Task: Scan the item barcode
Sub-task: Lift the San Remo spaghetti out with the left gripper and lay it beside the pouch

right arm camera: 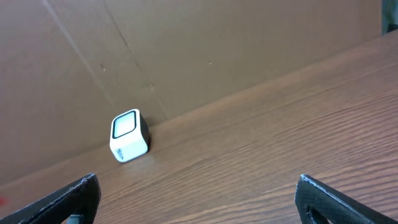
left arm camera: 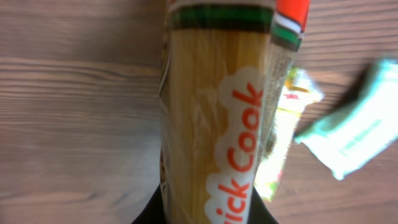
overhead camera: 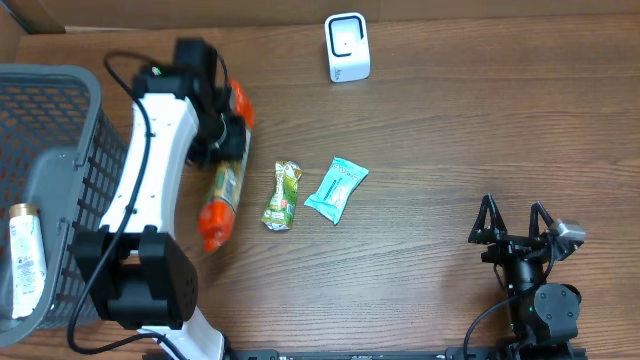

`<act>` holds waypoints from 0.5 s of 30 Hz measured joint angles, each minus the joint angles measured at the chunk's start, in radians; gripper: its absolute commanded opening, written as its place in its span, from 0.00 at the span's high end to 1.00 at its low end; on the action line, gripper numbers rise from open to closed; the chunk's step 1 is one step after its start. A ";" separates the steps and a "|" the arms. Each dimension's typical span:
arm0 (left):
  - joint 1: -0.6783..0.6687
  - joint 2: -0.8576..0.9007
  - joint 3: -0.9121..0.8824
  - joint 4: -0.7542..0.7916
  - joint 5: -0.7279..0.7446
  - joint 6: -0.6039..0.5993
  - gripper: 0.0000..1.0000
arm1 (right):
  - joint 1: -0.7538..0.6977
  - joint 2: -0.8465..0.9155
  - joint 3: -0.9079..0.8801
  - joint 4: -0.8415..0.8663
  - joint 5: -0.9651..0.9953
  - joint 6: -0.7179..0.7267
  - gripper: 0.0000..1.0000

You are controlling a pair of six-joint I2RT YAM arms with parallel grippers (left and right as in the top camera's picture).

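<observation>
The item is a long pack of spaghetti (overhead camera: pixel 220 190) with orange ends and "Quick Cook" lettering, close up in the left wrist view (left arm camera: pixel 217 112). My left gripper (overhead camera: pixel 222 135) is shut on it near its middle, and its dark fingers (left arm camera: pixel 149 214) show on either side of the pack. The pack is off the table. The white barcode scanner (overhead camera: pixel 347 47) stands at the back of the table, right of the pack, and shows in the right wrist view (right arm camera: pixel 129 135). My right gripper (overhead camera: pixel 515 225) rests open and empty at the front right (right arm camera: pixel 199 199).
A green snack packet (overhead camera: pixel 283 195) and a teal packet (overhead camera: pixel 336 188) lie just right of the pack, also in the left wrist view as the green packet (left arm camera: pixel 289 124) and teal packet (left arm camera: pixel 354 130). A grey basket (overhead camera: pixel 40 90) holding a bottle (overhead camera: pixel 25 260) stands at the left edge.
</observation>
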 measured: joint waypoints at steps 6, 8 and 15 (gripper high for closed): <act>-0.001 0.003 -0.277 0.238 0.022 -0.030 0.96 | 0.000 0.000 0.000 0.000 0.000 0.000 0.00; -0.001 0.002 -0.324 0.291 0.037 -0.031 0.96 | 0.000 0.000 0.000 0.000 0.000 0.000 0.00; -0.003 0.001 -0.368 0.350 0.116 -0.041 0.53 | 0.000 0.000 0.000 0.000 0.000 0.000 0.00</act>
